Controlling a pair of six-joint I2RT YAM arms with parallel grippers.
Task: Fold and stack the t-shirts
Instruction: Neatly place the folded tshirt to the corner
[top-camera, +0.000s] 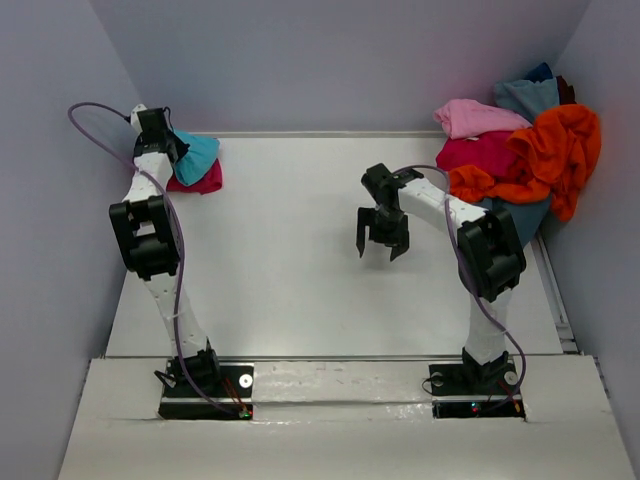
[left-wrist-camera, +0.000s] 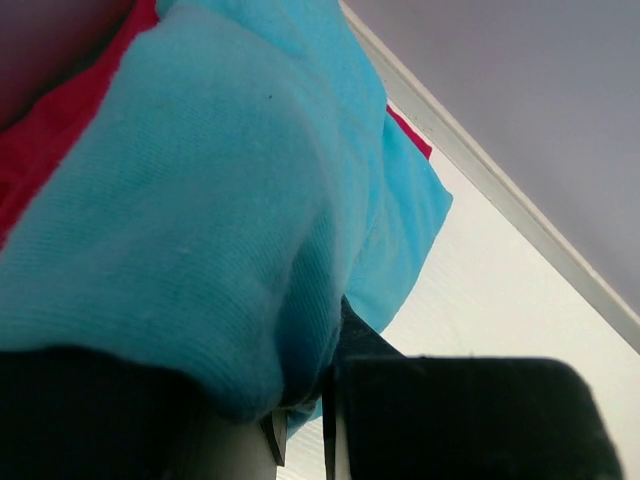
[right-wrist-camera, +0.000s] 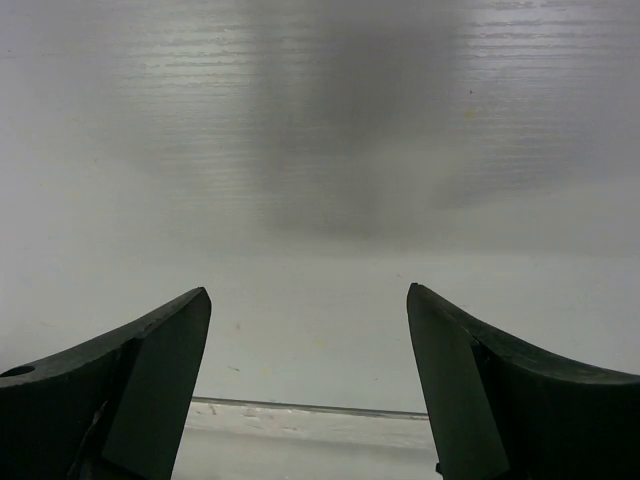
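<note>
Shows two-shirt stack at far-left corner of table (top-camera: 290, 250): turquoise t-shirt (top-camera: 197, 152) atop magenta-red t-shirt (top-camera: 200, 181); left gripper (left-wrist-camera: 305, 440) nearly closed, pinching turquoise cloth; right gripper (top-camera: 384, 243) spread wide, empty, above mid-table; leaves unfolded heap at far-right corner: orange t-shirt (top-camera: 560, 150), light pink t-shirt (top-camera: 475, 117), crimson t-shirt (top-camera: 485, 153), dusty blue t-shirt (top-camera: 525, 97); judged roughly one-third done.

The top camera hangs above and behind my two arm bases (top-camera: 205, 385), looking down and forward across the whole flat white table (top-camera: 300, 260). My left wrist camera sits very close against the soft bright turquoise cloth t-shirt (left-wrist-camera: 200, 220) at the far left corner, which the top view also shows. My right wrist camera looks down between the dark fingers (right-wrist-camera: 130, 390) of my right pincer (right-wrist-camera: 308, 300) at bare tabletop close below.
</note>
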